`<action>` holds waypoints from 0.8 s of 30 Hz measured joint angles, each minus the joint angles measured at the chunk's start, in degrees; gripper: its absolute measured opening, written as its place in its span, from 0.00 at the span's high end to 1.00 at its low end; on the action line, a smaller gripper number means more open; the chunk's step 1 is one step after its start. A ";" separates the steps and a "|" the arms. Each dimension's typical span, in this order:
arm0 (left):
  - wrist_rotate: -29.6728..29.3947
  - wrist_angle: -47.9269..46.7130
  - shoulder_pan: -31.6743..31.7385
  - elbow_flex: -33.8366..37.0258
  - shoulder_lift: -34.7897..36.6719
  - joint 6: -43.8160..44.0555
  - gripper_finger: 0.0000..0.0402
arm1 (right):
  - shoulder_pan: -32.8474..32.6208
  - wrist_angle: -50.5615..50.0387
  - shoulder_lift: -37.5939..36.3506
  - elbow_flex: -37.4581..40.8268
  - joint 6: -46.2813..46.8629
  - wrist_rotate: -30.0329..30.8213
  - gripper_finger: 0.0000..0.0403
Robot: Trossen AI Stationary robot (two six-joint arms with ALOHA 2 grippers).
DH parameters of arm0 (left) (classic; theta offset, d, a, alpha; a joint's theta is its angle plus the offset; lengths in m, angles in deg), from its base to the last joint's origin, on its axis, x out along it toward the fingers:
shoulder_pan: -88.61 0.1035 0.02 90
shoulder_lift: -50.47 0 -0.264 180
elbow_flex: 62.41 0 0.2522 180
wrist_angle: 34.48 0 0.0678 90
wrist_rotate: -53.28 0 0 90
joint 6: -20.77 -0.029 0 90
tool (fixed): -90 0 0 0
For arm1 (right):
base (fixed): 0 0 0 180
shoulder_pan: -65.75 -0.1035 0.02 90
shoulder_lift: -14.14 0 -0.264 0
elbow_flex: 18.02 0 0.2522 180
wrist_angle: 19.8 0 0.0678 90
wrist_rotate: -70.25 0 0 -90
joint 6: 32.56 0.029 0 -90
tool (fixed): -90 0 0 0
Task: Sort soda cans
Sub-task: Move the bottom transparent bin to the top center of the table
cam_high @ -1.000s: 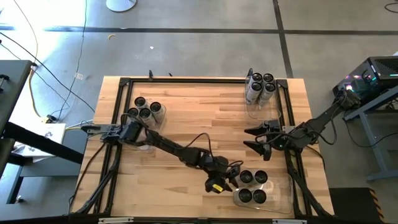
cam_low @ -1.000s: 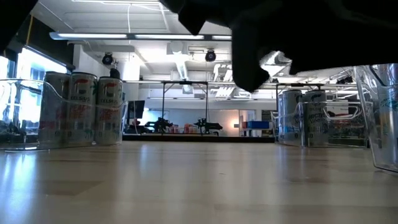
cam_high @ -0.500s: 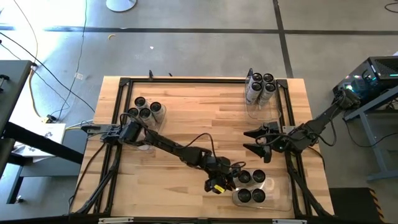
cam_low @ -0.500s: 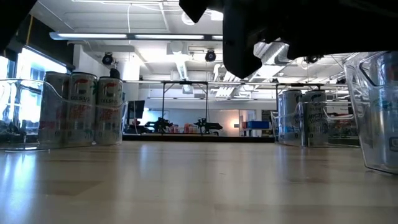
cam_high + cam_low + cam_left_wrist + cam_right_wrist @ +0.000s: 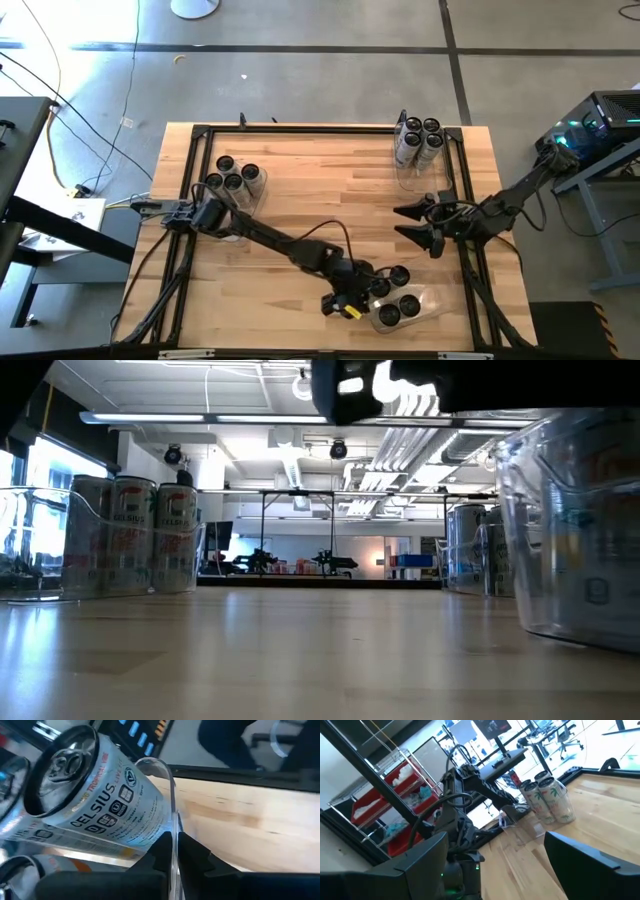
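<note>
A clear square bin [image 5: 424,303] near the table's right front corner holds several soda cans [image 5: 398,275] with dark tops and silvery sides. My left gripper [image 5: 362,293] is shut on this bin's wall. The cans inside stand upright, one [image 5: 95,795] showing white printed sides. A second clear bin with cans [image 5: 236,176] stands at the far left and a third [image 5: 418,140] at the far right. My right gripper [image 5: 405,222] hovers open at the right, beyond the held bin, with nothing between its fingers. My left gripper pinches the clear bin's side wall at its upper rim [image 5: 173,827], one finger [image 5: 155,851] inside the bin and one [image 5: 196,854] outside. It comes slanting down from the table's left. The bin is level, its bottom [image 5: 560,632] low at the table.
A black metal frame [image 5: 300,129] runs around the tabletop's edges. Bare wood [image 5: 320,190] lies open across the middle of the table. Beyond the table the room shows racks, desks and cables.
My left gripper has shut on the near-right bin's wall. The bin has turned about and shifted toward the table's near-left, its cans still upright.
</note>
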 joint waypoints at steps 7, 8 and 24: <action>1.38 -6.39 0.47 -2.94 -0.12 5.55 0.99 | 0.00 -0.28 0.00 -1.21 -1.24 -0.24 0.19; 1.34 -7.28 0.56 -3.09 -0.12 6.66 0.99 | 0.00 -0.28 0.00 -1.21 -1.10 -0.26 0.19; -8.31 -10.53 1.10 -3.29 0.30 26.48 1.00 | 0.00 -0.46 0.00 -1.21 -1.02 -3.24 0.19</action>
